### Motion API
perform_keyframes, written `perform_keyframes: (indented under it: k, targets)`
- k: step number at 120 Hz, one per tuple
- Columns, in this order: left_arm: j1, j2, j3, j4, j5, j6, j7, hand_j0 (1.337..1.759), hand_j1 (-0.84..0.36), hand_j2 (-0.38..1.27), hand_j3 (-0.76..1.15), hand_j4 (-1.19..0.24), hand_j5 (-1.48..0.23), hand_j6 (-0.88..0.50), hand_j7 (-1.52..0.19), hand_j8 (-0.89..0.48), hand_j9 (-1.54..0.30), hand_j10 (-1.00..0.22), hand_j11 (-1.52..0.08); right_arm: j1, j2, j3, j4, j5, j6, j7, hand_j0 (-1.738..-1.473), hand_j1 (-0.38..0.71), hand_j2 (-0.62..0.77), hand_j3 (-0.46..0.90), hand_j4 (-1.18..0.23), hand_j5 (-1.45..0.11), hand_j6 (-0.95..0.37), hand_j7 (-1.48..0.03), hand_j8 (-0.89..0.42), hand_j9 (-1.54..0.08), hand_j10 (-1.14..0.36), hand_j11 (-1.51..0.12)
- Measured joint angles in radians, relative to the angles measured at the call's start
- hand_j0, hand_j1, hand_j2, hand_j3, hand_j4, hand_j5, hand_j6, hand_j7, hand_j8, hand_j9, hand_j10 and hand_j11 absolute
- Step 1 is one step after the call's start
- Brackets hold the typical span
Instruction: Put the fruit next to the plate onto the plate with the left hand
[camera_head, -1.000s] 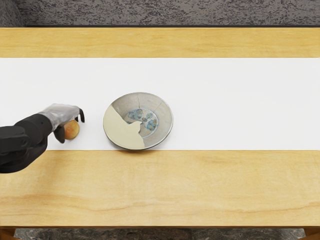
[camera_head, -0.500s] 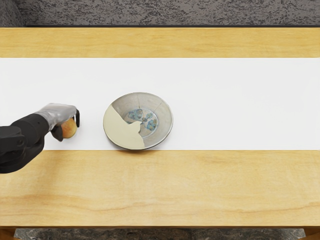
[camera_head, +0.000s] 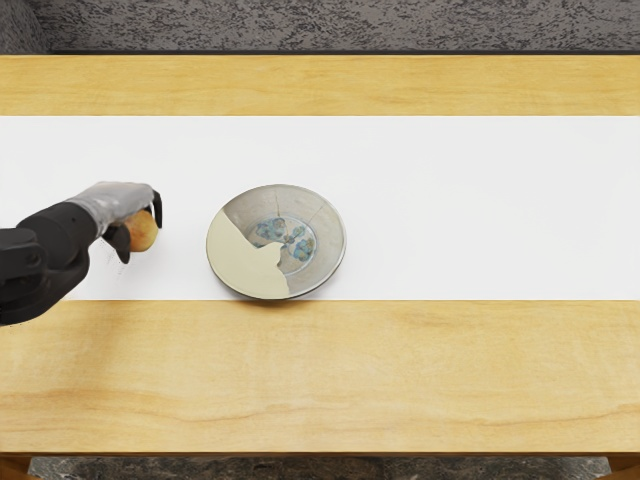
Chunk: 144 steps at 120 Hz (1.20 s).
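Observation:
A small orange-yellow fruit (camera_head: 143, 232) is held in my left hand (camera_head: 137, 225), whose fingers curl over and around it. Hand and fruit sit to the left of the plate, apart from it, and appear lifted a little off the white runner. The plate (camera_head: 232, 262) is a round grey dish with a cream patch on its left side and a blue pattern in the middle; nothing lies on it. My dark left forearm enters from the left edge. The right arm does not show.
The white runner (camera_head: 450, 200) crosses the wooden table (camera_head: 350, 370) from side to side. A dark stone wall runs along the far edge.
My left hand closed tighter on the fruit and rose with it, shifting slightly up the picture. The plate has not moved.

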<state>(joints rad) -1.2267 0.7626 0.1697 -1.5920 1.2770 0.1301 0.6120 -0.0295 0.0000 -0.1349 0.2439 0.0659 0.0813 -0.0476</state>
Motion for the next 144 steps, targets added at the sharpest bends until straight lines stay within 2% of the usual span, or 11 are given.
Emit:
perform_keyframes:
  k: [32,65,73,76,78,89,96,120,122,128,144]
  targets:
    - [-0.008,-0.011,-0.195,0.000,-0.152,-0.022,-0.001,1.650,-0.24,0.33,0.00,-0.53,-0.97,-0.32,-0.95,-0.30,-0.96,-0.50,-0.96,0.005,0.000,0.000,0.000,0.000,0.000,0.000,-1.658,-0.33,0.00,0.00,-0.01,-0.02,-0.01,-0.02,-0.01,-0.02,-0.01,-0.02]
    - [0.013,-0.003,-0.421,0.003,-0.404,-0.155,-0.001,1.652,-0.30,0.48,0.00,-0.50,-0.99,-0.30,-0.94,-0.29,-0.96,-0.48,-0.96,0.010,0.000,0.000,0.000,0.000,0.000,0.000,-1.658,-0.33,0.00,0.00,-0.01,-0.02,-0.01,-0.02,-0.01,-0.02,-0.01,-0.02]
    - [0.015,0.001,-0.458,0.006,-0.484,-0.202,-0.001,1.652,-0.27,0.43,0.00,-0.50,-0.99,-0.31,-0.94,-0.29,-0.96,-0.48,-0.96,0.011,0.000,0.000,0.000,0.000,0.000,0.000,-1.658,-0.33,0.00,0.00,-0.01,-0.02,-0.01,-0.02,-0.01,-0.02,-0.01,-0.02]
    - [0.017,0.001,-0.471,0.007,-0.512,-0.216,-0.001,1.652,-0.25,0.36,0.00,-0.51,-0.99,-0.31,-0.94,-0.30,-0.96,-0.49,-0.96,0.011,0.000,0.000,0.000,0.000,0.000,0.000,-1.658,-0.33,0.00,0.00,-0.01,-0.02,-0.01,-0.02,-0.01,-0.02,-0.01,-0.02]
    - [0.017,0.000,-0.478,0.007,-0.531,-0.225,-0.001,1.653,-0.26,0.41,0.00,-0.52,-0.99,-0.32,-0.94,-0.30,-0.96,-0.50,-0.96,0.011,0.000,0.000,0.000,0.000,0.000,0.000,-1.658,-0.33,0.00,0.00,-0.01,-0.02,-0.01,-0.02,-0.01,-0.02,-0.01,-0.02]
    - [0.017,-0.010,-0.506,0.013,-0.612,-0.265,-0.001,1.653,-0.25,0.35,0.00,-0.53,-0.99,-0.33,-0.94,-0.31,-0.96,-0.51,-0.95,0.011,0.000,0.000,0.000,0.000,0.000,0.000,-1.658,-0.33,0.00,0.00,-0.01,-0.02,-0.01,-0.02,-0.01,-0.02,-0.01,-0.02]
    - [0.016,-0.037,-0.514,0.018,-0.642,-0.285,-0.001,1.654,-0.27,0.43,0.00,-0.53,-0.98,-0.33,-0.93,-0.32,-0.96,-0.51,-0.95,0.011,0.000,0.000,0.000,0.000,0.000,0.000,-1.658,-0.33,0.00,0.00,-0.01,-0.02,-0.01,-0.02,-0.01,-0.02,-0.01,-0.02]
    - [-0.002,-0.176,-0.519,0.090,-0.656,-0.308,-0.001,1.653,-0.28,0.40,0.00,-0.52,-1.01,-0.32,-0.93,-0.30,-0.96,-0.49,-0.95,0.011,0.000,0.000,0.000,0.000,0.000,0.000,-1.658,-0.33,0.00,0.00,-0.01,-0.02,-0.01,-0.02,-0.01,-0.02,-0.01,-0.02]
    - [-0.002,-0.186,-0.518,0.096,-0.645,-0.308,-0.001,1.653,-0.27,0.36,0.00,-0.52,-1.01,-0.32,-0.93,-0.30,-0.96,-0.49,-0.95,0.011,0.000,0.000,0.000,0.000,0.000,0.000,-1.658,-0.33,0.00,0.00,-0.01,-0.02,-0.01,-0.02,-0.01,-0.02,-0.01,-0.02]
    - [0.001,-0.220,-0.516,0.114,-0.600,-0.309,-0.001,1.654,-0.28,0.42,0.00,-0.53,-1.01,-0.32,-0.93,-0.30,-0.96,-0.50,-0.95,0.011,0.000,0.000,0.000,0.000,0.000,0.000,-1.658,-0.33,0.00,0.00,-0.01,-0.02,-0.01,-0.02,-0.01,-0.02,-0.01,-0.02]
    - [-0.018,-0.250,-0.468,0.138,-0.464,-0.313,-0.001,1.653,-0.29,0.42,0.00,-0.51,-1.02,-0.31,-0.94,-0.29,-0.96,-0.49,-0.96,0.011,0.000,0.000,0.000,0.000,0.000,0.000,-1.658,-0.33,0.00,0.00,-0.01,-0.02,-0.01,-0.02,-0.01,-0.02,-0.01,-0.02]
